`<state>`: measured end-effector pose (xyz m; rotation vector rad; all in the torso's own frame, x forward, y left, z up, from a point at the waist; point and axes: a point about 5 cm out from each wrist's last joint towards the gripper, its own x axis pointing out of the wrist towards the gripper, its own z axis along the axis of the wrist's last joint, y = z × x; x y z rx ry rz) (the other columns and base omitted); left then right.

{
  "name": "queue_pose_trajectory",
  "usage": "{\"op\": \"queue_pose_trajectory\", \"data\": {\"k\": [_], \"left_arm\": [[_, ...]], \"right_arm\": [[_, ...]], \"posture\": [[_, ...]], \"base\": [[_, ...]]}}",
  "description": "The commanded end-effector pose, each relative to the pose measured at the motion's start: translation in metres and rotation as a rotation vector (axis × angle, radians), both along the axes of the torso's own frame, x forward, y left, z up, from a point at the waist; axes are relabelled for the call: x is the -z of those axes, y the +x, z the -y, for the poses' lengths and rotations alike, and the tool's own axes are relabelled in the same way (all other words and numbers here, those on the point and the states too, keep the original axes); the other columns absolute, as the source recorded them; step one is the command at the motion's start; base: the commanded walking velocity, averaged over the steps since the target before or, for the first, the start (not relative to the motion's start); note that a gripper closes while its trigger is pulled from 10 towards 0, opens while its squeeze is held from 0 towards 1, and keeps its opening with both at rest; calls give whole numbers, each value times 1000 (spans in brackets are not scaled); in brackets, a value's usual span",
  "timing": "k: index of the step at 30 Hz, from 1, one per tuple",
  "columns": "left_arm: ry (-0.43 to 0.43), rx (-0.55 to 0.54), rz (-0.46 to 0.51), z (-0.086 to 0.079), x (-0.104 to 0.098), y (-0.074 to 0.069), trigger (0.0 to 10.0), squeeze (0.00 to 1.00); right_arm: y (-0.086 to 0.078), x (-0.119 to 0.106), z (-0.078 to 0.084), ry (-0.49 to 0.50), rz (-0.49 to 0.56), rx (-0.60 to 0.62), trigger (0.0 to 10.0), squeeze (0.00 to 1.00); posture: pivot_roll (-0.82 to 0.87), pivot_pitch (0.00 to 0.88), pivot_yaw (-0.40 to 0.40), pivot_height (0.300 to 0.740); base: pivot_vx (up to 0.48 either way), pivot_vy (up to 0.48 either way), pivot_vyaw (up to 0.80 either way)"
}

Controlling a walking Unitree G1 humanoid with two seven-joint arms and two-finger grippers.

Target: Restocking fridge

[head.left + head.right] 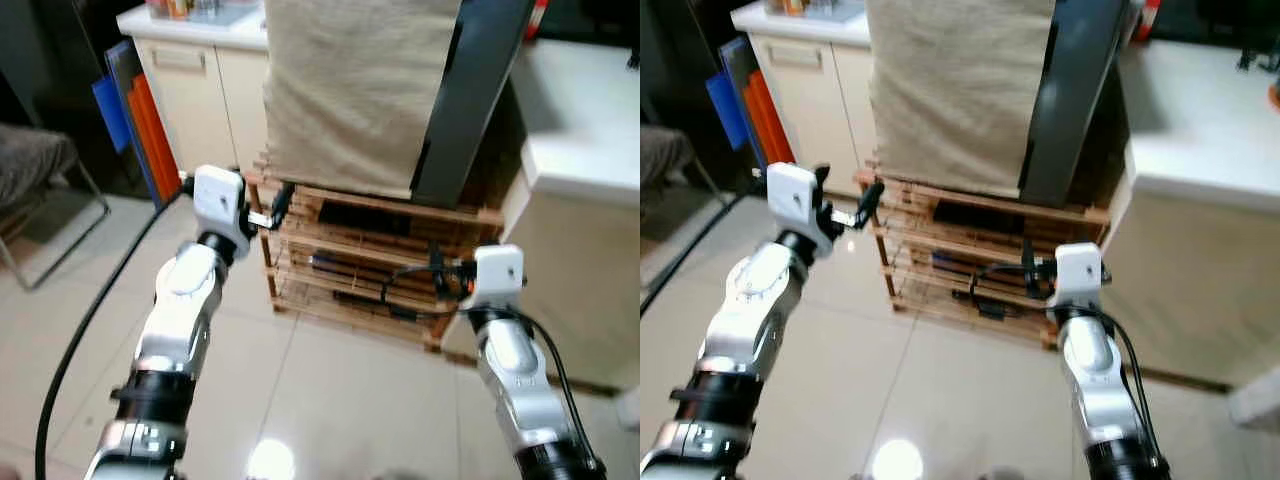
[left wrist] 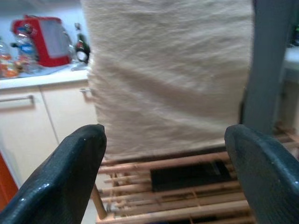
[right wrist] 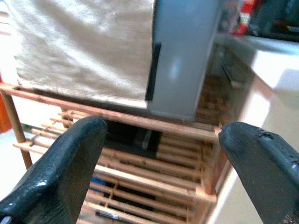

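Approaching the cloth-draped fridge [image 1: 350, 90] at twelve o'clock atop the wooden rack [image 1: 380, 270], with its grey side at one o'clock, left gripper [image 2: 170, 172] and right gripper [image 3: 161, 163] both spread wide and empty, best squared up before reaching.

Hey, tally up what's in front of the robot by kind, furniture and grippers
Wooden slatted racks: 1
Cloth-covered boxes on the rack: 1
Cream cabinets: 1
White counters: 2
Grippers: 2, left gripper and right gripper, both open
Total: 7
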<state>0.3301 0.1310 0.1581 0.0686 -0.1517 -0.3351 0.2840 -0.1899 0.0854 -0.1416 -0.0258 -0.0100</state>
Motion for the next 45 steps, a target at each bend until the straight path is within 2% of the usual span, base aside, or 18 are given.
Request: {"op": "queue_pose_trajectory", "data": {"k": [1,3,6,14,18,23,33,36,42,45], "left_arm": [[49,-34,14,-8,-2,2,10000,0],[61,-36,-6,-9,1,2,10000,0],[13,-34,-30,-8,4,1,10000,0],[18,-56,-60,-5,11,3,10000,0],[47,-62,-79,-6,15,3,10000,0],[44,-70,-95,-8,18,3,10000,0],[46,-64,-104,-8,18,8,10000,0],[45,-57,-108,-6,18,8,10000,0],[116,-52,-98,-1,23,9,10000,0],[99,-50,-74,1,19,10,10000,0]], "right_arm": [[3,-6,-6,6,28,-19,10000,0],[4,-4,-9,10,26,-34,10000,0],[5,-4,-9,13,27,-35,10000,0],[5,-5,-7,11,34,-40,10000,0],[6,-5,-9,7,36,-50,10000,0],[9,-4,-8,10,37,-46,10000,0],[14,-4,-19,24,56,-62,10000,0],[12,-4,-18,20,60,-62,10000,0],[-3,-10,-30,-58,109,-193,10000,0],[-10,-10,-28,-34,114,-188,10000,0]], "posture": [[-167,0,57,740],[-160,0,56,740],[-162,0,55,740],[-164,0,46,740],[-159,0,41,740],[-145,0,40,740],[-137,0,53,740],[-146,0,56,740],[-166,0,45,740],[-162,0,36,740]], "base": [[0,0,0],[0,0,0],[102,119,0],[309,367,0],[298,377,0],[292,382,0],[303,373,0],[310,368,0],[154,184,0],[0,0,0]]}}
